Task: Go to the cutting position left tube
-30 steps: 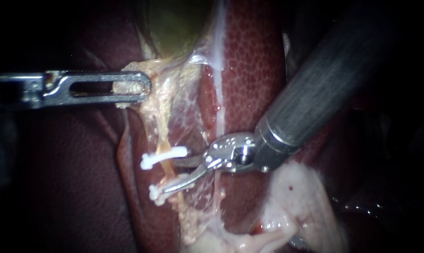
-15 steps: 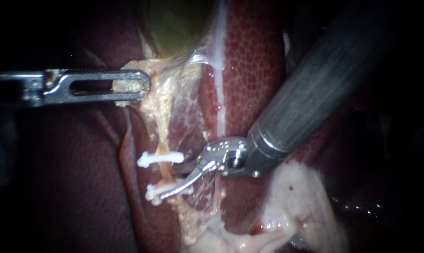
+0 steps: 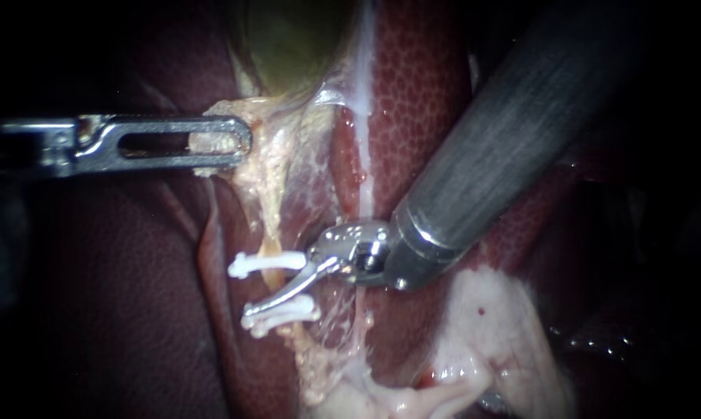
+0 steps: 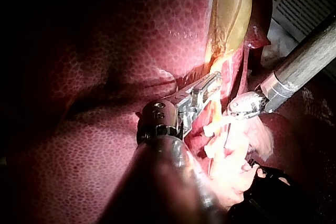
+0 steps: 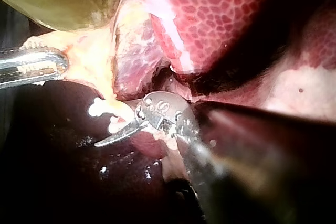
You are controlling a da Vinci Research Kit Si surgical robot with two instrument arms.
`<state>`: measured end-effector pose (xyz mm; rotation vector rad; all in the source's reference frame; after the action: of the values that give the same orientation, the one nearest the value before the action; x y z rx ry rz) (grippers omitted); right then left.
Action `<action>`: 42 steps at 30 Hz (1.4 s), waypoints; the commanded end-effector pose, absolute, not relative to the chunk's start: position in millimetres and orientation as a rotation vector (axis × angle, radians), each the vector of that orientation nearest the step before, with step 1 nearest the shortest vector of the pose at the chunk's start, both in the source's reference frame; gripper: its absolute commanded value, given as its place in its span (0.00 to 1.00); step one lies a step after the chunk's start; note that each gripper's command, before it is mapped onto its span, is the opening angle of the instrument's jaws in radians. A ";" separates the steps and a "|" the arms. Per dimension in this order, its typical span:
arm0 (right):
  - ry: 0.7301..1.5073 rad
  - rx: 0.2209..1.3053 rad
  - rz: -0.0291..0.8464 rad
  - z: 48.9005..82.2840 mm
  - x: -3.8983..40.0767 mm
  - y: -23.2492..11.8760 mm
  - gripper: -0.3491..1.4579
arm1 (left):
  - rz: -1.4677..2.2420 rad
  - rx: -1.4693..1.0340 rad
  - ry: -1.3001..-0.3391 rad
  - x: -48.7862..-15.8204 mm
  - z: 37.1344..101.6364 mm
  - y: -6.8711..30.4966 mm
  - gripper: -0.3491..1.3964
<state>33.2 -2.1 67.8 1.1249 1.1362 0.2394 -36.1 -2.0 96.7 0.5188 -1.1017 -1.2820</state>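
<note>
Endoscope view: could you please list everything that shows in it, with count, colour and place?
liver: one, dark red and mottled, behind and around everything else.
gallbladder: one, olive green, top middle.
pale tissue: one band, yellowish, hanging from the gallbladder down toward the tube.
tube: one, orange-yellow, running down through the three clips.
clips: three, white, across the tube, one above and two close together below.
whitish tissue: one patch, white-pink, lower right.
left instrument: one, silver, from the left, jaws shut on the pale tissue just below the gallbladder.
right instrument: one, silver tip on a dark grey shaft, from the upper right, tip across the tube between the clips.
</note>
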 end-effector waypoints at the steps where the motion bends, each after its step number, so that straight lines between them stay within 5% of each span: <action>1: 1.137 1.125 0.239 67.8 33.2 -2.1 0.82 | -1.282 0.518 -1.102 -36.1 96.7 -2.0 0.00; 42: 1.140 1.144 0.256 69.4 34.5 -2.7 0.78 | -1.283 0.517 -1.102 -36.1 96.7 -2.0 0.00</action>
<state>34.5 -2.7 69.4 1.1433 1.1403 0.2567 -36.1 -2.0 96.7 0.5171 -1.1016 -1.2829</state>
